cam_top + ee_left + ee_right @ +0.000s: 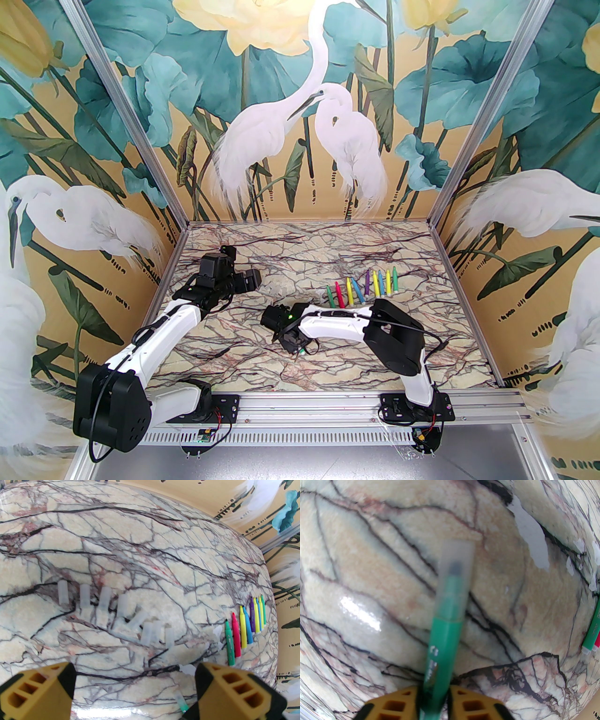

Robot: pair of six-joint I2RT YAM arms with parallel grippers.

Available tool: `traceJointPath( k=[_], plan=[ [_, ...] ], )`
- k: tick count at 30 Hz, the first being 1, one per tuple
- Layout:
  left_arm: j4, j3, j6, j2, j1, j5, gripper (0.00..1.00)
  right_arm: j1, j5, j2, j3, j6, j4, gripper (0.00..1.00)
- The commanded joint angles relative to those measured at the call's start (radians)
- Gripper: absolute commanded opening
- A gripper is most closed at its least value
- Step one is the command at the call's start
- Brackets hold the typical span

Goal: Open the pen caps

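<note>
My right gripper (434,698) is shut on a green pen (440,639), whose clear pen cap (454,569) still covers the tip and points away over the marble table. From above, that gripper (291,338) sits low at the table's middle. Several uncapped pens (363,287) lie in a row just behind the right arm; they also show as the pens (246,625) in the left wrist view. Several loose clear caps (121,611) lie in a ragged line ahead of my left gripper (134,674), which hangs open above the table. In the top view the left gripper (253,281) is at mid-left.
The marble tabletop (328,253) is walled by painted panels on three sides, with an aluminium rail (328,403) at the near edge. Small white scuffed patches (530,541) mark the surface near the held pen.
</note>
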Motion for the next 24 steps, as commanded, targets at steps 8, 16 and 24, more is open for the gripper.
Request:
traceJointPath(
  k=[8, 16, 24],
  plan=[
    [-0.005, -0.043, -0.021, -0.057, 0.006, 0.075, 0.88, -0.070, 0.038, 0.040, -0.044, -0.046, -0.020, 0.20],
    [0.011, -0.061, -0.039, -0.049, 0.006, 0.131, 0.86, -0.107, -0.036, -0.038, -0.135, -0.087, 0.101, 0.08],
    [0.085, -0.082, -0.077, -0.012, -0.013, 0.231, 0.83, -0.204, -0.165, -0.311, -0.363, -0.148, 0.363, 0.04]
  ],
)
